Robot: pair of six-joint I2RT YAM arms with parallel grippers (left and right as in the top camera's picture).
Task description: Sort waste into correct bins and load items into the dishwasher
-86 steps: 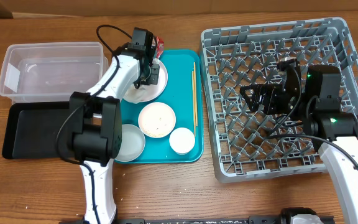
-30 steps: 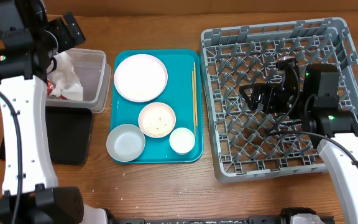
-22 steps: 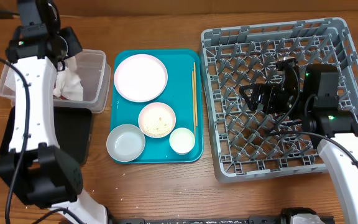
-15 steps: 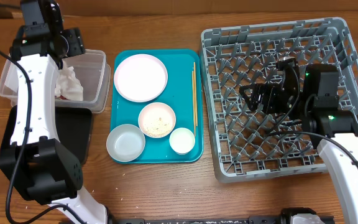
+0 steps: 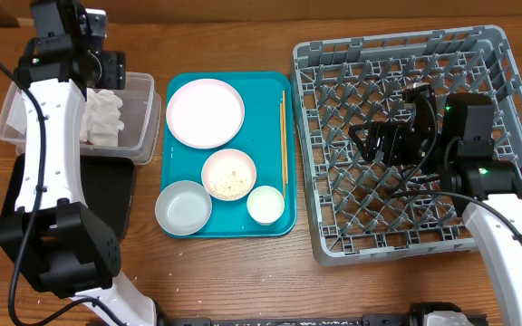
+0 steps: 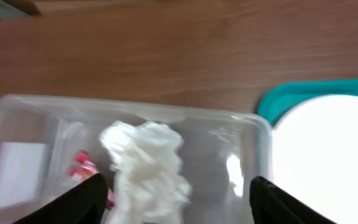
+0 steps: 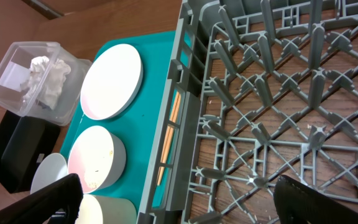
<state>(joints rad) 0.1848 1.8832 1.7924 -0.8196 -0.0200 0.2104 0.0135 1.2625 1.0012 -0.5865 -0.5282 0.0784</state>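
The napkin (image 5: 101,118) has gone from tray (image 5: 266,136) to tub (image 5: 145,101), near the table's (image 5: 243,272) edge. Left gripper (image 6: 178,183) gapes above it, seemingly empty; right gripper (image 7: 176,182) gapes over the rack (image 5: 506,54).

— Table (image 5: 243,272) is showing as brown wood, grained, dull sheen. You're seeing that?
— Yes. You're also getting the tub (image 6: 216,140) reading as clear glossy plastic, and the napkin (image 6: 148,165) inside is looking like crumpled matt paper.
— Dish rack (image 5: 333,54) is looking like grey matt plastic; teal tray (image 5: 265,136) smooth; plate (image 5: 205,112) smooth, shining faintly.
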